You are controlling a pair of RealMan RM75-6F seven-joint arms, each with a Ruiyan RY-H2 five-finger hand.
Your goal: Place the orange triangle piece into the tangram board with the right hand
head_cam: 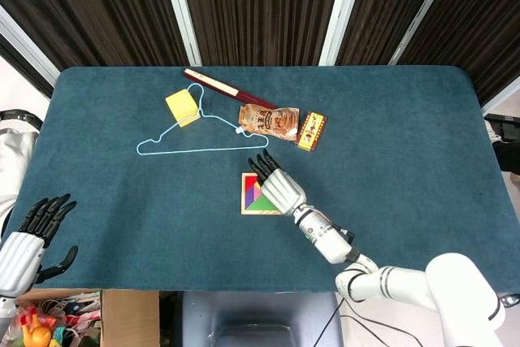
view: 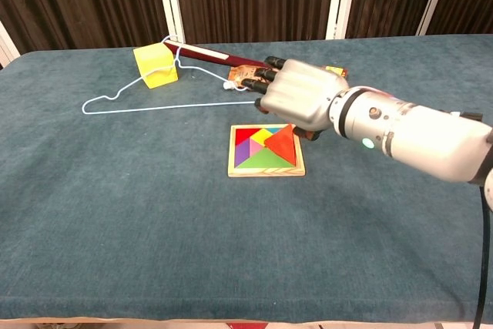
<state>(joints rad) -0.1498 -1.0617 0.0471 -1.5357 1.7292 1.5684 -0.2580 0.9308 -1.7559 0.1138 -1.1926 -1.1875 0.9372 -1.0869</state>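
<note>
The wooden tangram board lies mid-table, filled with coloured pieces. The orange triangle piece lies in the board's right side, point toward the far edge. My right hand hovers just above and behind the board's far right corner, fingers stretched out to the left and holding nothing. In the head view the right hand covers the right part of the board. My left hand hangs off the table's near left edge, fingers spread and empty.
Behind the board lie a thin blue hanger, a yellow block, a dark red stick, a snack packet and a small printed box. A cardboard box of toys sits below the table's left corner.
</note>
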